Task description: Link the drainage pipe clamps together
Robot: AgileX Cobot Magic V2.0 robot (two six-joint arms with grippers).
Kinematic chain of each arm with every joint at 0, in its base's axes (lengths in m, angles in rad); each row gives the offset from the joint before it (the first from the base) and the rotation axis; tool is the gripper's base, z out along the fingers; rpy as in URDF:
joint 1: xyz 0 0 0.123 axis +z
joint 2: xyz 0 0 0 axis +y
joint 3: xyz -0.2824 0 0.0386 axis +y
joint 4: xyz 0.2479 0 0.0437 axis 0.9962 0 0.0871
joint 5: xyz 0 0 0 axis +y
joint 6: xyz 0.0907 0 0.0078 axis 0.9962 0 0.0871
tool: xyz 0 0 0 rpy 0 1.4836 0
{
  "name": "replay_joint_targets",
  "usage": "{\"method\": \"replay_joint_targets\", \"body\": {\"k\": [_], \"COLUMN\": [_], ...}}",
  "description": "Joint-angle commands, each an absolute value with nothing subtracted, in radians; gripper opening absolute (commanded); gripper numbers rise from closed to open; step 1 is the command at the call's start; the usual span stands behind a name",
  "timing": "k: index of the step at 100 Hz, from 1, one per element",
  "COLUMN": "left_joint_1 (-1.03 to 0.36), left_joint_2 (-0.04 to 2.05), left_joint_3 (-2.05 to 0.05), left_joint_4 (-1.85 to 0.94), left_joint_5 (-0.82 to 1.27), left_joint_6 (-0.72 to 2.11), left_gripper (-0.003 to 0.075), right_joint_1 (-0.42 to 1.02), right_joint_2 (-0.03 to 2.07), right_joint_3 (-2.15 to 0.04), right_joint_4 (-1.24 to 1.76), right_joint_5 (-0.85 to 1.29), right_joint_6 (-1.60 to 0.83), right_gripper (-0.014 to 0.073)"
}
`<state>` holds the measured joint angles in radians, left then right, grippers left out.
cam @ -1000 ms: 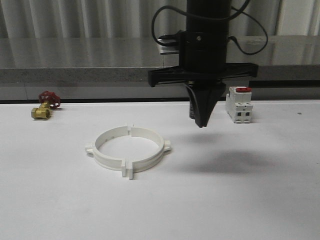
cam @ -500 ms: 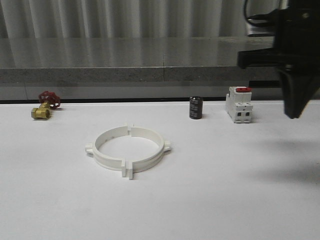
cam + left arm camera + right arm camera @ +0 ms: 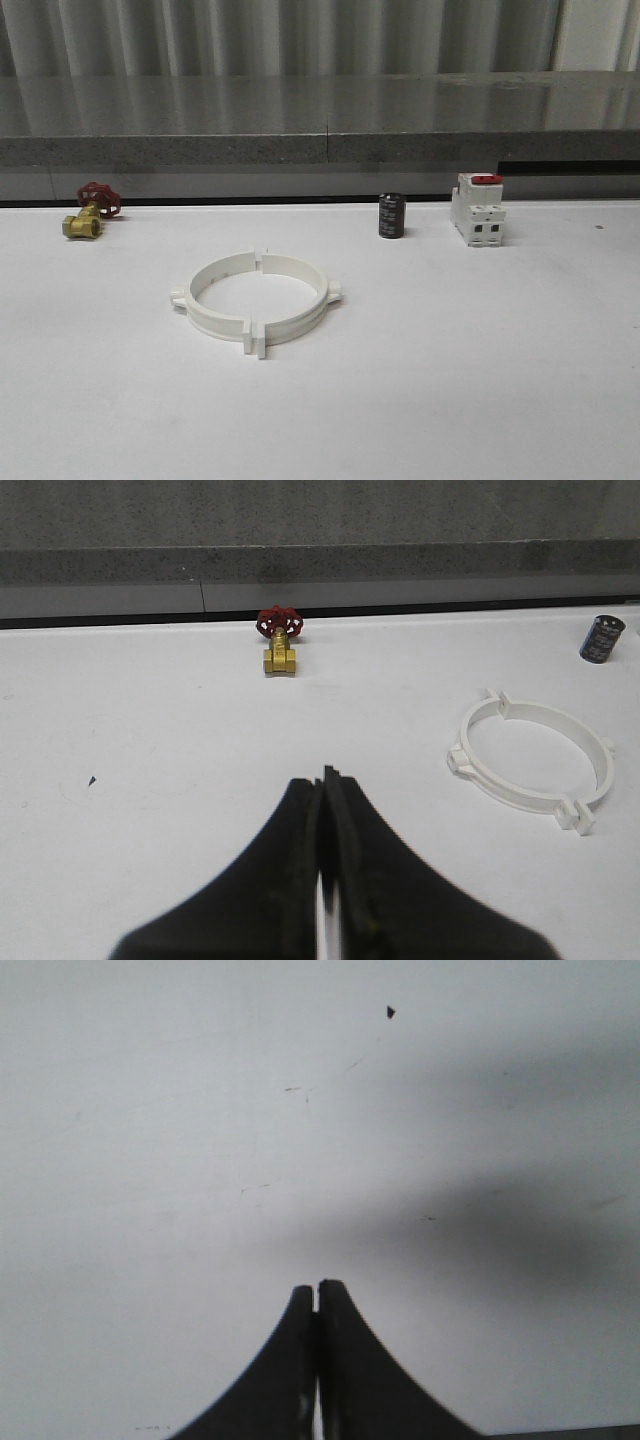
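Note:
The two white drainage pipe clamps (image 3: pixel 257 300) lie on the white table, their end flanges meeting so that they form one wide ring. The same ring (image 3: pixel 532 753) appears in the left wrist view, well apart from my left gripper (image 3: pixel 322 777), which is shut with nothing between its black fingers. My right gripper (image 3: pixel 317 1287) is shut too and hangs empty over bare white table.
A brass valve with a red handwheel (image 3: pixel 88 213) sits at the table's back left. A small black cylinder (image 3: pixel 391 216) and a white breaker with a red top (image 3: pixel 477 209) stand at the back right. A grey ledge runs behind the table.
My right arm, which hung above the table in front of the black cylinder, swung away to the right and left the front view. The ring has not moved.

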<state>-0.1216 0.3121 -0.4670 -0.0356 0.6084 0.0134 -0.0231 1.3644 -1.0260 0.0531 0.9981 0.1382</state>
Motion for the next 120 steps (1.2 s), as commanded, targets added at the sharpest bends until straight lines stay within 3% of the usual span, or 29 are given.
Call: {"method": "replay_joint_targets", "body": {"k": [1, 120], "left_joint_1": [-0.12, -0.12], "left_joint_2": [0.321, 0.321], "left_joint_3": [-0.493, -0.493], "left_joint_4": [-0.038, -0.038], "left_joint_5": [0.53, 0.53], "left_joint_6": [0.016, 0.016], "left_gripper": [-0.0021, -0.0021], "right_joint_1": [-0.045, -0.045], "right_joint_2": [1.257, 0.148], "right_joint_3": [-1.009, -0.387], "right_joint_4": [0.062, -0.084], "right_joint_5": [0.944, 0.473], "right_joint_6": [0.117, 0.101], "right_gripper": [-0.006, -0.0064]}}
